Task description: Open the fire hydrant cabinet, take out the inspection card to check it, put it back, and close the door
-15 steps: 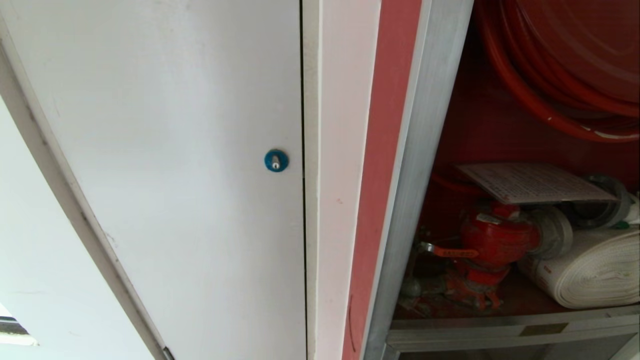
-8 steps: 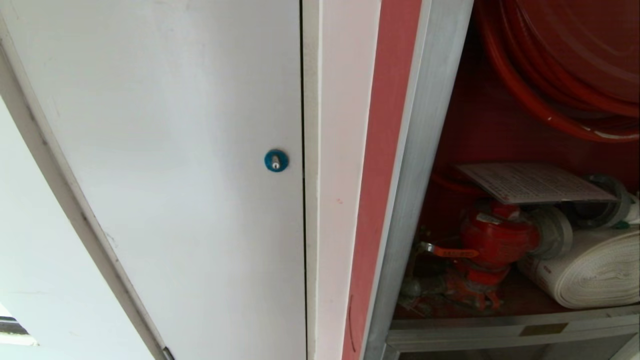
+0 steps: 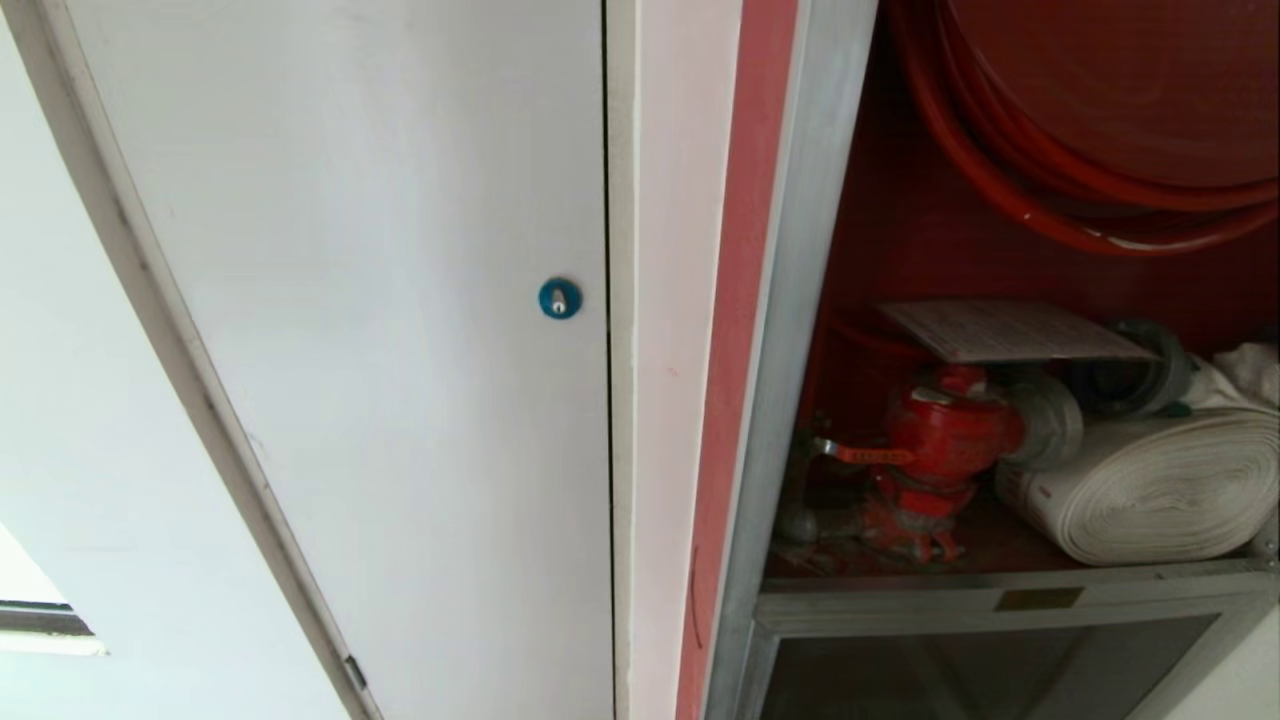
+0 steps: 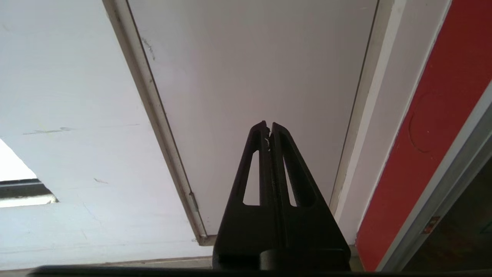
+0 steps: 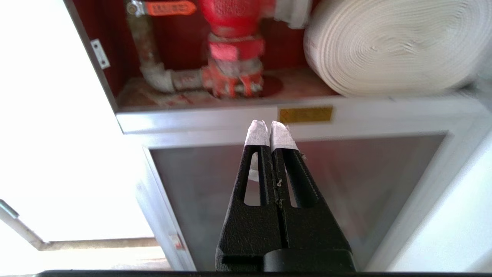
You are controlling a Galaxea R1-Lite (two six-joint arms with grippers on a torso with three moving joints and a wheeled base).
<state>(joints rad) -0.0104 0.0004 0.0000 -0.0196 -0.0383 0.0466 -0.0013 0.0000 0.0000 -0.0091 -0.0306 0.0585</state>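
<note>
The fire hydrant cabinet (image 3: 800, 300) stands open at the right of the head view, with a silver frame and a red inside. The inspection card (image 3: 1010, 330) lies flat on top of the red valve (image 3: 945, 430), beside the white rolled hose (image 3: 1150, 490) and under the red hose reel (image 3: 1100, 120). The door is out of view. Neither arm shows in the head view. My right gripper (image 5: 268, 125), shut and empty with white-taped tips, sits low before the cabinet sill (image 5: 192, 119), below the valve (image 5: 234, 15). My left gripper (image 4: 268, 125) is shut and empty, facing a white door.
A plain white door (image 3: 400, 300) with a blue round lock (image 3: 559, 298) fills the left, with a white and red strip of wall between it and the cabinet. Below the valve compartment sits a smaller glass panel (image 5: 346, 184) under a yellow label (image 5: 305, 114).
The cabinet has shifted left and up in the head picture, so the camera has moved and more of the lower glass panel shows. The card, valve and hose lie as before.
</note>
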